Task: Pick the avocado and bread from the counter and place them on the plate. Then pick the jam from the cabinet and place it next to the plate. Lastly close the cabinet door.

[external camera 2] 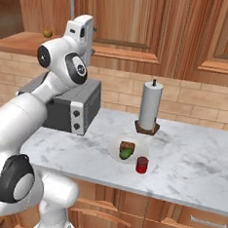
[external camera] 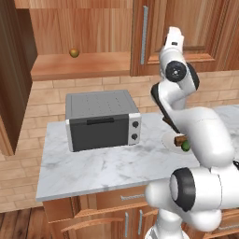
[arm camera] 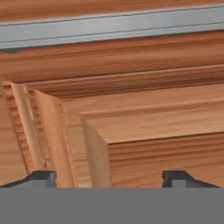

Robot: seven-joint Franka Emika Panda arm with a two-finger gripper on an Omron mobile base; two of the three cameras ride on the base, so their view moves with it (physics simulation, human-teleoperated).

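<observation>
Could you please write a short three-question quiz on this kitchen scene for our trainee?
1. True or false: the bread and the avocado both lie on the plate.
2. Where does the jam stand? A) on the cabinet shelf B) on the counter beside the plate C) on the toaster oven
3. What stands behind the plate, by the wall?

Key: 1 true. 2 B. 3 A paper towel roll on its holder.

The counter (external camera 2: 190, 161) bears plate (external camera 2: 113, 150) (jam (external camera 2: 142, 165) beside), toaster oven (external camera: 102, 119), paper-towel roll (external camera 2: 150, 107).
</observation>
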